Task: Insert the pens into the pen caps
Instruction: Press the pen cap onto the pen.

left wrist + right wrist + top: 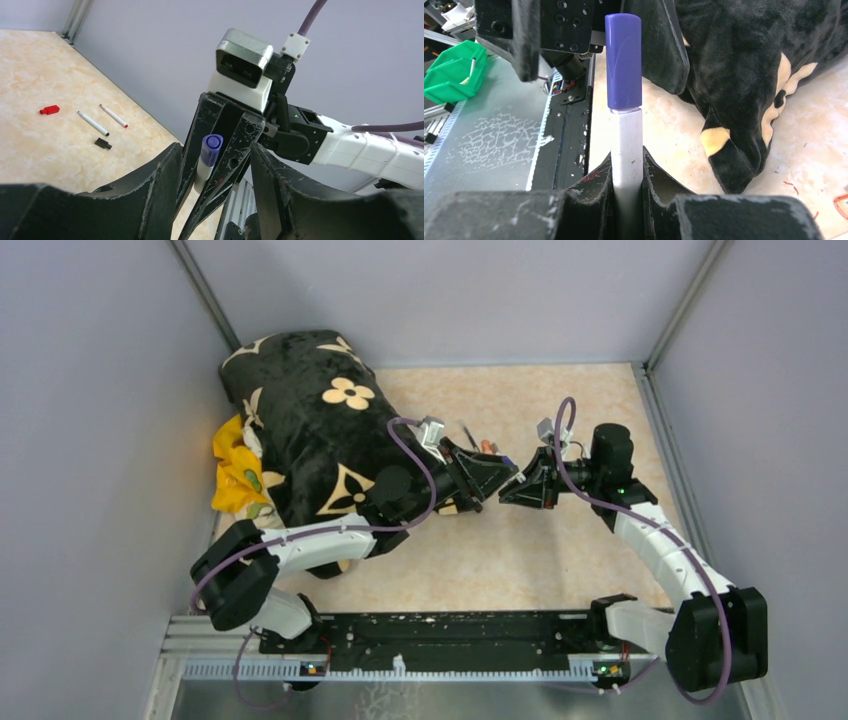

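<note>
One marker [626, 140] sits capped, clamped in your right gripper [626, 167] (left gripper [215, 148] gapes open); loose pens [93, 123], red cap [49, 109], black cap [103, 144] remain.

My two arms from the overhead camera: the left arm [320, 538] and right arm [660, 540] wear the same white, seamed shells over their links, with bulky black joint housings [722, 632] between them. A purple cable [413, 450] loops along each arm to its wrist. In my left wrist view, the right arm's wrist camera [243, 62] is a silver-faced box on a white mount, fed by a white plug [296, 46]. A small green light [296, 116] glows on the black housing behind it. The right gripper [626, 167] has matt black wedge fingers [664, 185] scored with pale scratches. Recessed screws [560, 19] dot the left wrist's black plate.
</note>
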Motion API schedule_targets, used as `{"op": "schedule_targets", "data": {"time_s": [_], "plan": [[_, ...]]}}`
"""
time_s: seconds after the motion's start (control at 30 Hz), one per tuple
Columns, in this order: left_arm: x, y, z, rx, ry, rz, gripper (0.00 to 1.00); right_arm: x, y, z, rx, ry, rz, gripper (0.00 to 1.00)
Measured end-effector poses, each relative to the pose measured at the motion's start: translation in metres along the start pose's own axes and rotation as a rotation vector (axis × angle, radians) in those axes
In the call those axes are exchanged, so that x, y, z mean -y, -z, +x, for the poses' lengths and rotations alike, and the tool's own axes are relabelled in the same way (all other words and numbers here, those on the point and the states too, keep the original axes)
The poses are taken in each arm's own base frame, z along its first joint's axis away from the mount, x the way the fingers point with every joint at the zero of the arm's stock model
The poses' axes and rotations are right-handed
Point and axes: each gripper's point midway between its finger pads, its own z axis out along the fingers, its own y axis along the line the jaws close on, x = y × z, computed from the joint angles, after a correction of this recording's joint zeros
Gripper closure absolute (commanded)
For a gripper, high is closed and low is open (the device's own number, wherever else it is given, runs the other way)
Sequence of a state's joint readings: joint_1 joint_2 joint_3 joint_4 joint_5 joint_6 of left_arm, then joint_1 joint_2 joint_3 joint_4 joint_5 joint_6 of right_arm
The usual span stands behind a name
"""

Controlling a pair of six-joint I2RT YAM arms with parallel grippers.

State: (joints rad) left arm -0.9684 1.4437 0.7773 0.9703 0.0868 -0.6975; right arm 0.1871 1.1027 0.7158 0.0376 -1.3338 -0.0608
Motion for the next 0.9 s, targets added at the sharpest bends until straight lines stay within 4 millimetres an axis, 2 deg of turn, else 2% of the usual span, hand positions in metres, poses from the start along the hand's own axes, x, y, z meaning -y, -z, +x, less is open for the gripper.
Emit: {"op": "schedule_targets", "data": {"time_s": [0.2,0.47,0.57,0.7,0.77,0.9], "plan": [[0.006,-0.006,-0.005,0.012,-0.002,0.021,0.47,0.000,0.000,0.000,0.000,0.000,0.000,1.00],[0.004,-0.013,-0.004,0.009,-0.006,0.023,0.58,0.000,0.000,0.000,0.000,0.000,0.000,1.00],[0.004,-0.016,-0.004,0.011,-0.009,0.024,0.68,0.000,0.000,0.000,0.000,0.000,0.000,1.00],[0.003,-0.018,-0.005,0.009,-0.015,0.022,0.85,-0.001,0.000,0.000,0.000,0.001,-0.006,1.00],[0.002,-0.019,-0.006,0.008,-0.017,0.021,0.99,-0.001,0.000,0.000,0.000,0.000,-0.006,1.00],[0.003,-0.020,-0.005,-0.003,-0.018,0.029,1.00,-0.001,0.000,0.000,0.000,0.001,-0.006,1.00]]}}
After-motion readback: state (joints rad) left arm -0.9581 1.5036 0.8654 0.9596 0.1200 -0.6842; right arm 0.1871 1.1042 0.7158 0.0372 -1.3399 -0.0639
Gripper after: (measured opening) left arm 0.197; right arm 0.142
